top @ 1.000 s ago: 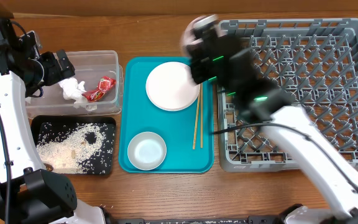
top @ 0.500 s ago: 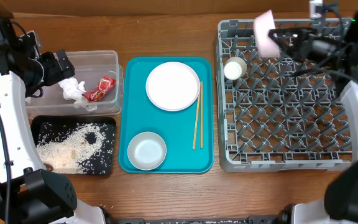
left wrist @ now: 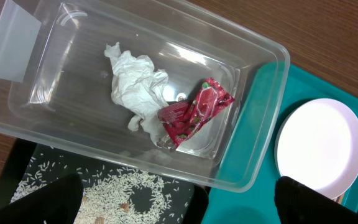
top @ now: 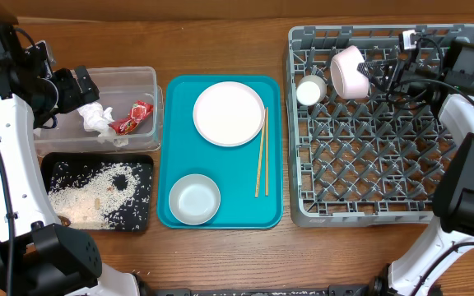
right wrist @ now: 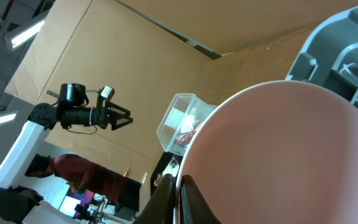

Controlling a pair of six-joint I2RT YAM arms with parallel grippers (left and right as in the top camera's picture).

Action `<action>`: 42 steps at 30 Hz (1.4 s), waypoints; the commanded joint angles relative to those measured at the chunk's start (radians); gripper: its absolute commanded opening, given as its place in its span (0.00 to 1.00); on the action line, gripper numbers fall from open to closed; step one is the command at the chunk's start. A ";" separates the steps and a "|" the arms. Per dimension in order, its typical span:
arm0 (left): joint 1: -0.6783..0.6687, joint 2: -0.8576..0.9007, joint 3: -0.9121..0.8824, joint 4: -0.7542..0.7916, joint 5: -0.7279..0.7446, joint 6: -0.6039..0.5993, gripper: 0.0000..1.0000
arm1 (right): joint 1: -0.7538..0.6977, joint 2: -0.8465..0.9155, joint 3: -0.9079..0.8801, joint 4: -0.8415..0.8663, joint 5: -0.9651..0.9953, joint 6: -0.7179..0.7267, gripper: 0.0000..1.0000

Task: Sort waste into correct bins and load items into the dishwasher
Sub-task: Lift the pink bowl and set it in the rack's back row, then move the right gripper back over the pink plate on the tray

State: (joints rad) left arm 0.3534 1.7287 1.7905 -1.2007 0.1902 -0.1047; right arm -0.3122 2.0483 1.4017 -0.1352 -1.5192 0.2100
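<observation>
My right gripper [top: 378, 72] is shut on the rim of the pink bowl [top: 348, 71], holding it tilted on its side over the back row of the grey dish rack [top: 377, 210]. In the right wrist view the jaws [right wrist: 178, 194] pinch the bowl's rim [right wrist: 278, 155]. The cream cup [top: 309, 89] sits in the rack just left of the bowl. The white plate [top: 229, 113], small white bowl [top: 194, 199] and chopsticks [top: 261, 152] lie on the teal tray [top: 171, 131]. My left gripper [top: 79, 87] is open and empty above the clear tub [left wrist: 253, 124], which holds the tissue [left wrist: 135, 87] and red wrapper [left wrist: 194, 112].
The black tray [top: 142, 215] with rice grains and brown scraps [top: 97, 191] lies in front of the clear tub. The rack fills the right side of the table. Bare wood runs along the front edge.
My right arm swung right from above the teal tray with the pink bowl and brought it down onto the rack's back row. The left arm has not moved.
</observation>
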 commanded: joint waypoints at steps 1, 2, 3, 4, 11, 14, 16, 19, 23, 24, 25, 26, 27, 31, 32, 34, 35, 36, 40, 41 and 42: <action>0.000 -0.016 0.025 0.001 0.009 -0.007 1.00 | 0.000 0.024 0.007 0.007 0.016 0.005 0.04; 0.000 -0.016 0.025 0.001 0.009 -0.007 1.00 | 0.000 0.029 0.007 0.003 0.042 0.005 0.04; 0.000 -0.016 0.025 0.001 0.009 -0.007 1.00 | -0.001 0.029 0.007 -0.002 0.066 0.005 0.04; 0.000 -0.016 0.025 0.001 0.009 -0.008 1.00 | -0.003 0.030 0.007 -0.009 0.117 0.005 0.04; 0.000 -0.016 0.025 0.001 0.009 -0.007 1.00 | -0.018 0.030 0.007 -0.010 0.178 0.006 0.12; 0.000 -0.016 0.025 0.001 0.009 -0.008 1.00 | -0.029 0.030 0.007 -0.011 0.188 0.008 0.12; 0.000 -0.016 0.025 0.001 0.009 -0.007 1.00 | -0.035 0.030 0.007 -0.015 0.195 0.008 0.12; 0.000 -0.016 0.025 0.001 0.009 -0.008 1.00 | -0.045 0.030 0.007 -0.028 0.195 0.008 0.12; -0.001 -0.016 0.025 0.001 0.009 -0.008 1.00 | -0.063 0.030 0.007 -0.047 0.195 0.008 0.12; 0.000 -0.016 0.025 0.001 0.009 -0.008 1.00 | -0.068 0.030 0.007 -0.053 0.195 0.008 0.12; 0.000 -0.016 0.025 0.001 0.009 -0.008 1.00 | -0.075 0.030 0.007 -0.059 0.194 0.008 0.13; 0.000 -0.016 0.025 0.001 0.009 -0.008 1.00 | -0.081 0.030 0.007 -0.064 0.194 0.008 0.13; 0.000 -0.016 0.025 0.001 0.009 -0.008 1.00 | -0.089 0.029 0.007 -0.071 0.194 0.008 0.14; 0.000 -0.016 0.025 0.001 0.009 -0.008 1.00 | -0.126 0.027 0.008 -0.087 0.194 0.008 0.16; 0.000 -0.016 0.025 0.001 0.009 -0.007 1.00 | -0.137 0.027 0.008 -0.092 0.194 0.008 0.16; 0.000 -0.016 0.025 0.001 0.009 -0.008 1.00 | -0.157 0.026 0.008 -0.100 0.195 0.008 0.17; 0.000 -0.016 0.025 0.001 0.009 -0.007 1.00 | -0.165 0.026 0.008 -0.102 0.195 0.008 0.17; 0.000 -0.016 0.025 0.001 0.009 -0.007 1.00 | -0.174 0.026 0.008 -0.103 0.195 0.010 0.17; 0.000 -0.016 0.025 0.000 0.009 -0.008 1.00 | -0.209 0.015 0.008 -0.102 0.259 0.067 0.17; 0.000 -0.016 0.025 0.001 0.009 -0.008 1.00 | -0.214 0.009 0.008 -0.103 0.282 0.082 0.17; 0.000 -0.016 0.025 0.000 0.009 -0.008 1.00 | -0.217 0.000 0.008 -0.103 0.303 0.094 0.17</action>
State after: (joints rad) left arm 0.3534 1.7287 1.7905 -1.2007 0.1902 -0.1047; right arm -0.5114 2.0693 1.4025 -0.2386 -1.2984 0.2440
